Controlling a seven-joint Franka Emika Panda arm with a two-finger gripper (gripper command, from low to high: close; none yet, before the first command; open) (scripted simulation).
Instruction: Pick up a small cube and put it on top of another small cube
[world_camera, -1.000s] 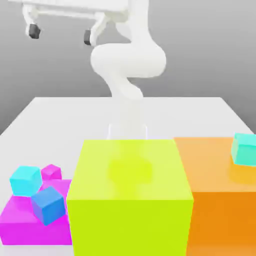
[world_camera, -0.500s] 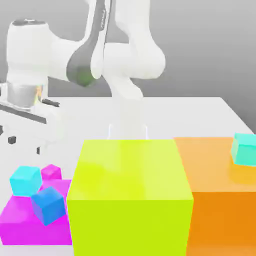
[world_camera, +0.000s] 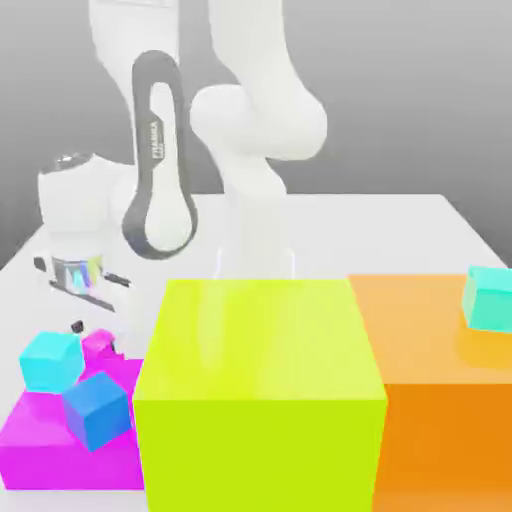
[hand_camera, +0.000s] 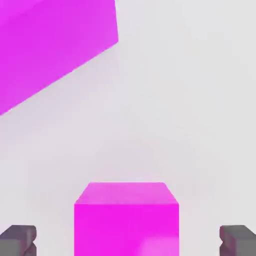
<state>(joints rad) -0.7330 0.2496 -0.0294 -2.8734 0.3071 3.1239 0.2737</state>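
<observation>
Gripper (hand_camera: 128, 240): hanging wide open, fingers straddling the small magenta cube (hand_camera: 126, 220).
Risk: nudging the neighbouring sky-cyan cube (world_camera: 50, 360) or the flat magenta block (hand_camera: 50, 45) while closing.

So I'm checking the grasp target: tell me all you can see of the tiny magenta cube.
The tiny magenta cube is plain, glossy and bright magenta, sitting upright on the white table behind the flat magenta block. In the hand view it lies between the open tool's dark fingertips, untouched.
</observation>
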